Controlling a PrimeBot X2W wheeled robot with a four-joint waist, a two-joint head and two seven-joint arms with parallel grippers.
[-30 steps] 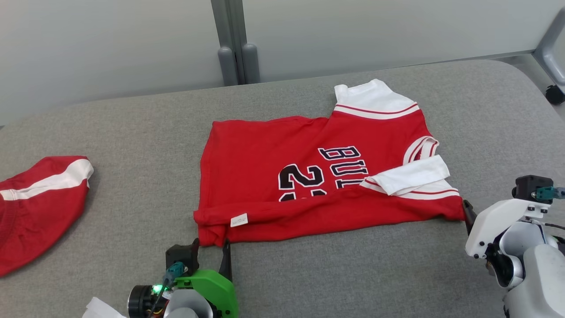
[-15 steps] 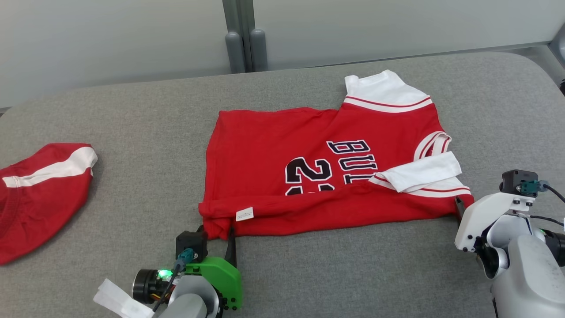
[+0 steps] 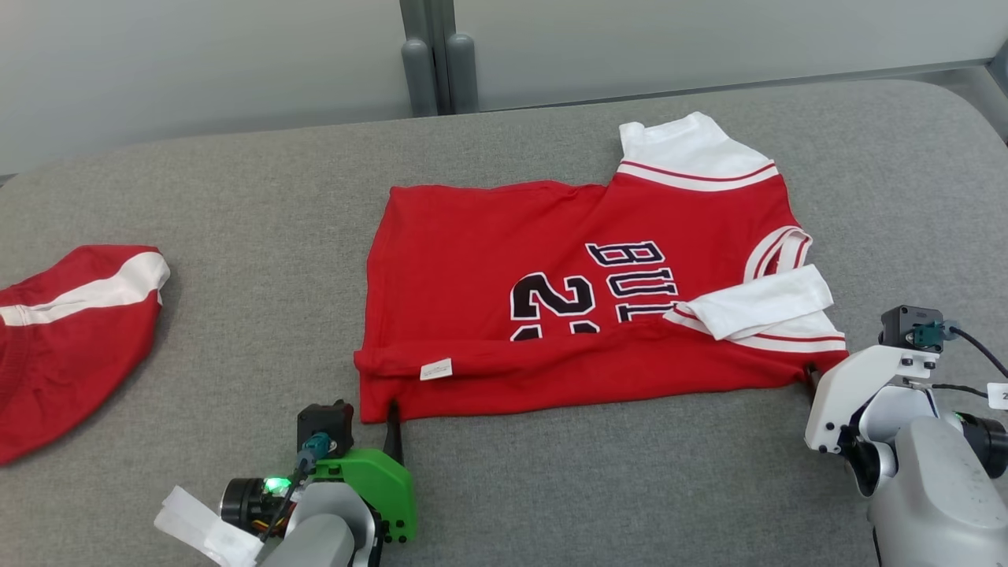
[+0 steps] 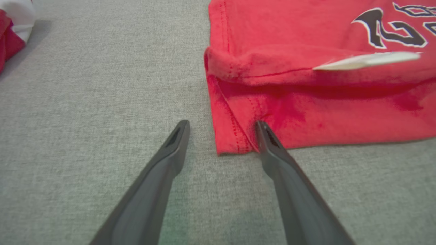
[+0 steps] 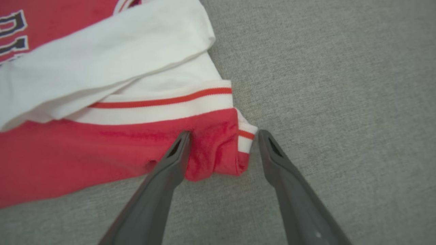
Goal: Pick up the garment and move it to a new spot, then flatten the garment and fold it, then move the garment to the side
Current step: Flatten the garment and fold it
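Grey cloth-covered table (image 3: pixel 236 181) carries red jersey (image 3: pixel 488 260) at centre, near edge folded over. Left hand (image 4: pixel 222 125) wide at near-left corner, right hand (image 5: pixel 223 133) wide astride near-right corner. Fabric soft, light, limp; likely best pinched at these corners. Second red garment (image 3: pixel 71 331) lies well left, clear of path.

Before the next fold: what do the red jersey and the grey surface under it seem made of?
Red jersey: soft matte knit, likely cotton; fuzzy nap, stitched hem, limp folds. Grey surface: matte woven fabric, maybe upholstery over padding; visible heathered weave, rounded corners.
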